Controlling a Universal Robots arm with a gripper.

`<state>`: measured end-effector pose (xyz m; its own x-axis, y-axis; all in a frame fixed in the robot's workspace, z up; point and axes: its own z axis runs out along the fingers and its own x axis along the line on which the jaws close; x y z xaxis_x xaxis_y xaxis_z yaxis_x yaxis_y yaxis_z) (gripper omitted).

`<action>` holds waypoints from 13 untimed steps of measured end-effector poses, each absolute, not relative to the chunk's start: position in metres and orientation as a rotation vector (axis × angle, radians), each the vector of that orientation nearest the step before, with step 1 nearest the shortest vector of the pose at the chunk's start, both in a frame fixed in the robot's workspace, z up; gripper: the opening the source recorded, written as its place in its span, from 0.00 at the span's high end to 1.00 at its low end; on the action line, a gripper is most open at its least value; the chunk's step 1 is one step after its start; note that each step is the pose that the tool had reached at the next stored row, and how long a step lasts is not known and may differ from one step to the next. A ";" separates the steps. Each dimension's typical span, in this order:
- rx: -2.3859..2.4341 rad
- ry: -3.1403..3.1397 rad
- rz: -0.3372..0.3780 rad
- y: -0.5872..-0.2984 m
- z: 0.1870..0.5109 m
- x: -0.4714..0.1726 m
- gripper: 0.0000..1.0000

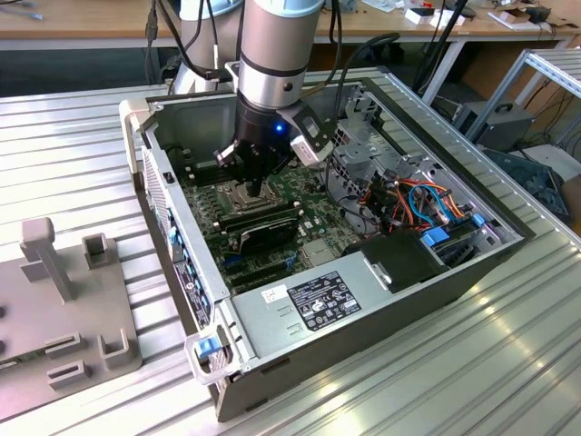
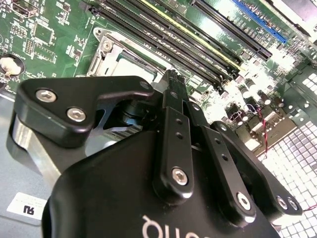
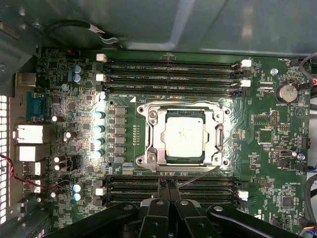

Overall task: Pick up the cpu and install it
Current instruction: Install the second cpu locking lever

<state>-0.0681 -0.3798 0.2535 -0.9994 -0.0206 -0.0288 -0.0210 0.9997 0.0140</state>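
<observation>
First wrist view: the cpu (image 3: 184,137) lies flat inside the socket frame (image 3: 148,136), thin, light, fragile, best held by its edges; the gripper (image 3: 166,186), fingers pressed together and empty, hovers beside that frame.

The flat square chip with a pale silver-grey metal top (image 3: 184,137) sits in a bright silver steel frame (image 3: 148,136) on the green circuit board (image 3: 267,124). Black memory slots (image 3: 171,74) carry white end clips. The black metal gripper (image 3: 167,187) shows silver screws.

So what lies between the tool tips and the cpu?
In the first wrist view, the socket frame's edge and a memory slot lie between the tool and the cpu.
</observation>
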 end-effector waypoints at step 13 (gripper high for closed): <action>-0.032 3.113 0.022 -0.378 0.252 -0.069 0.89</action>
